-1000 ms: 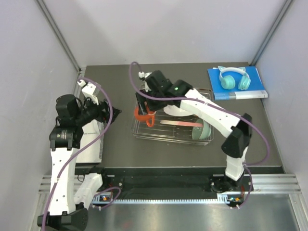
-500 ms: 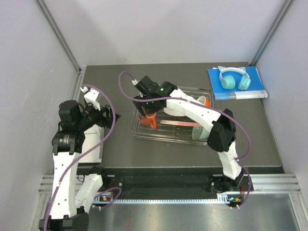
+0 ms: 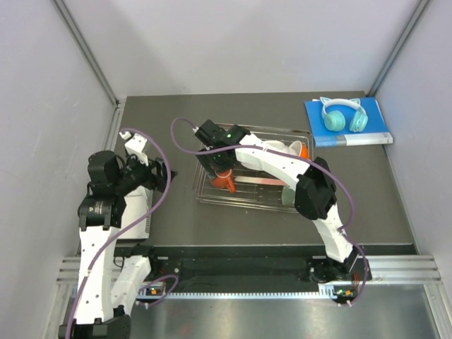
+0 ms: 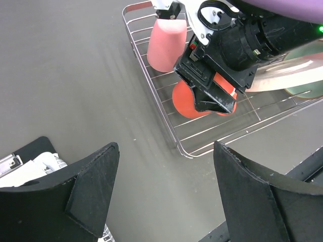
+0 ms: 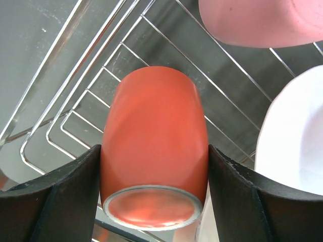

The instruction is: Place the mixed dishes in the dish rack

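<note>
Hovering over the dark table (image 3: 159, 116) between pale walls (image 3: 247, 42), right hand (image 4: 204, 98) clasps orange mug (image 5: 154, 166); left hand (image 4: 165, 151) open.

In the upper right of the top view, teal cat-ear headphones (image 3: 342, 115) lie on a blue book (image 3: 374, 135), which rests flat on the dark grey counter (image 3: 176, 212).

In rack (image 4: 212, 128) — mug (image 5: 154, 146) beside tumbler (image 4: 166, 45), seemingly

No writing, label, brand or number can be read in any view. The orange mug (image 5: 151, 121) held in the right gripper (image 5: 154, 151) is plain; the blue book (image 3: 346, 138), far to its right, is too small to read.
</note>
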